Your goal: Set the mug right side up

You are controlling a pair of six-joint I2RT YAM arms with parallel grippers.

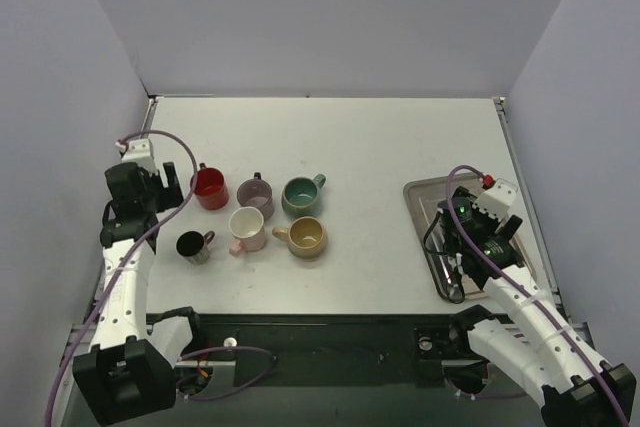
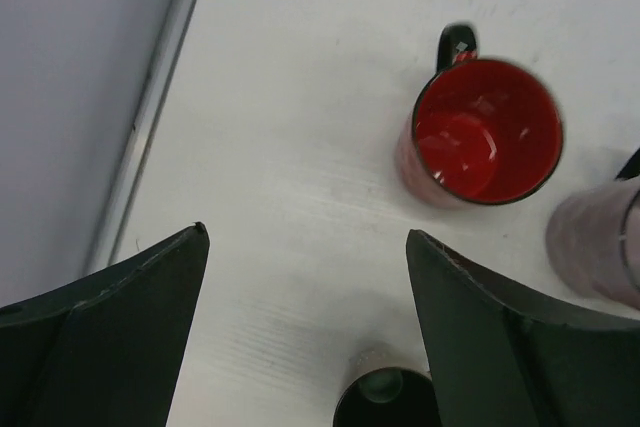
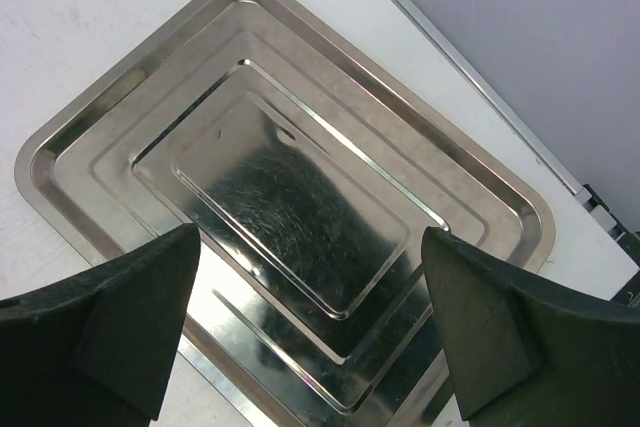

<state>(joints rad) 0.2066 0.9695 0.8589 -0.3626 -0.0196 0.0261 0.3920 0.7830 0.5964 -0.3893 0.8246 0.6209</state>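
Red mug (image 2: 487,132): upright, one o'clock of your left fingers (image 2: 110,337). Likely glazed, slick, chippable; pinch its wall. Left fingers, right fingers (image 3: 100,337): spread wide, empty.

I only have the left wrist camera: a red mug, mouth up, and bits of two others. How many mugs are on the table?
Observer: Six, in two rows of three; the red mug ends the far row on the left.
Operator: Where is the right arm?
Observer: The right gripper hangs open over a steel tray on the table's right side, holding nothing.
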